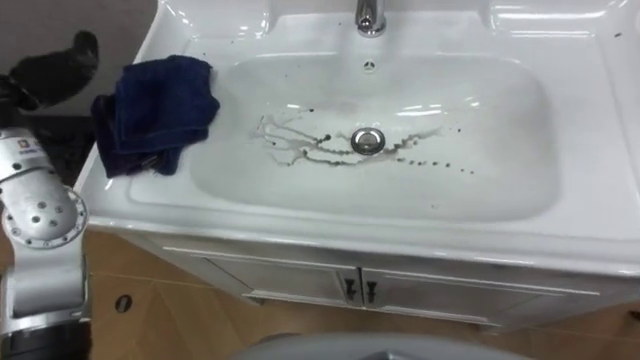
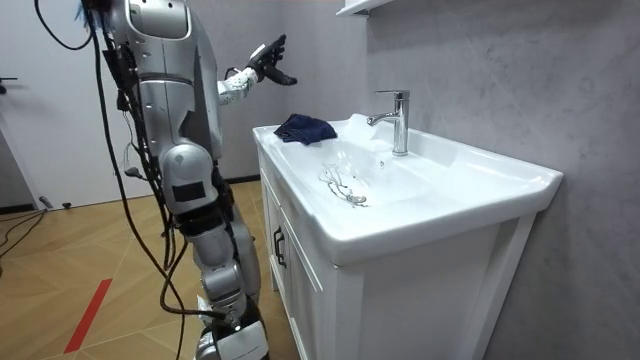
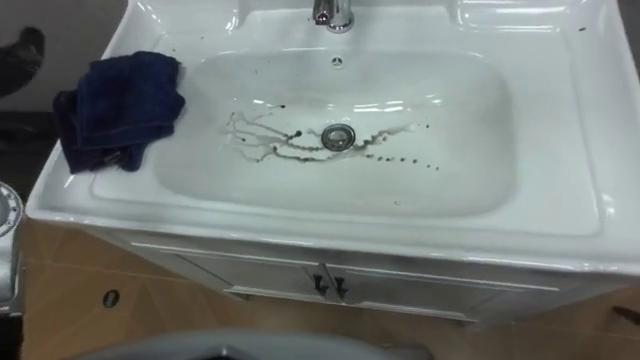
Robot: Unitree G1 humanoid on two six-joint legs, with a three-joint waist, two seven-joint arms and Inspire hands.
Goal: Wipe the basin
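Cloth [image 1: 155,115] on basin [image 1: 400,228] rim | streaks [image 1: 295,152] by drain [image 1: 368,140] | left robot hand [image 2: 268,62] splayed

A chrome faucet [image 2: 398,120] is standing upright by the grey wall [image 2: 500,70]; a white cabinet [image 1: 280,278] with 2 dark handles [image 1: 351,289] is sitting on wooden floor [image 2: 60,250].

No lettering, number or sign can be read anywhere. The white basin [image 1: 600,150], the dark blue cloth [image 1: 155,115] on its left rim, the tap [image 1: 370,15] at its back edge and the cabinet doors [image 1: 285,280] beneath carry nothing legible.
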